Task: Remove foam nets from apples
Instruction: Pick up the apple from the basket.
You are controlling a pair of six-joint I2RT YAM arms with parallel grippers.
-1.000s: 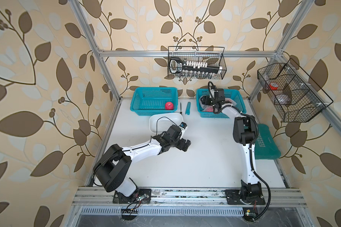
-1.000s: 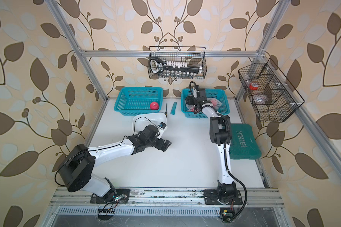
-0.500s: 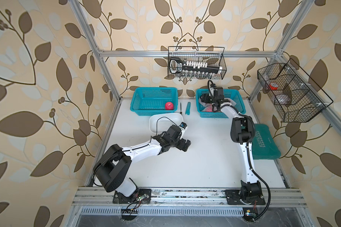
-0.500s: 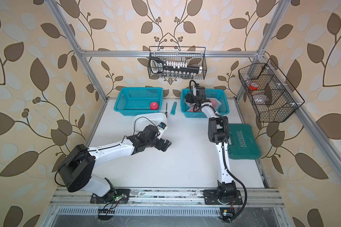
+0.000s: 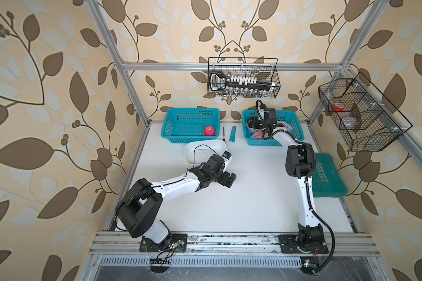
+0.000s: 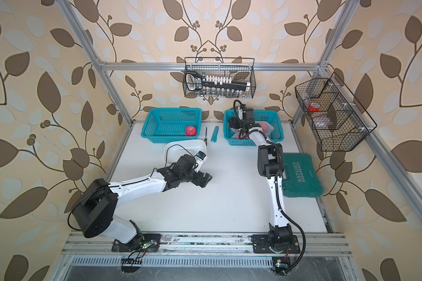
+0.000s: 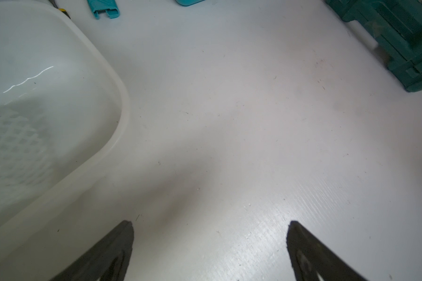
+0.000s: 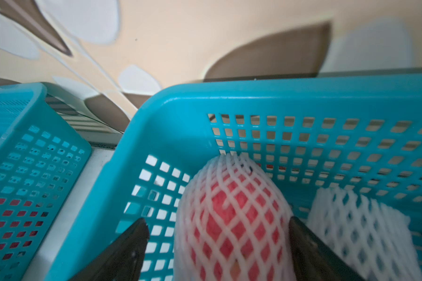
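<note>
- The right tool (image 8: 217, 220) is down inside the right-hand teal basket (image 8: 290, 97). Its jaws are released and spread to either side of a netted apple (image 8: 229, 226).
- One finger (image 8: 129, 245) stands clear of that apple, with basket wall showing between them. The other finger (image 8: 310, 248) lies right at the net's edge, and nothing is clenched.
- The white foam net (image 8: 234, 167) wraps this apple all round. Red skin shows through its diamond holes.
- Just beside it lies a second foam net (image 8: 356, 233); whether it holds an apple I cannot tell.
- The left tool (image 7: 210, 222) hangs over bare tabletop (image 7: 253, 121) just beside the white plastic tub (image 7: 122, 102). Its jaws are wide apart, grasping nothing.
- Inside the tub lies a pale diamond-mesh foam net (image 7: 12, 150), blurred in the left wrist view.
- In a top view, a bare red apple (image 5: 209, 131) sits in the left-hand teal basket (image 5: 190, 110), at its near right corner.
- On the tabletop between the two baskets lie a slim dark stick (image 5: 224, 133) and a small teal bar (image 5: 232, 133), side by side and apart.
- A green moulded case (image 5: 327, 177) lettered EXPLOIT lies at the tabletop's right edge, beside the right arm.
</note>
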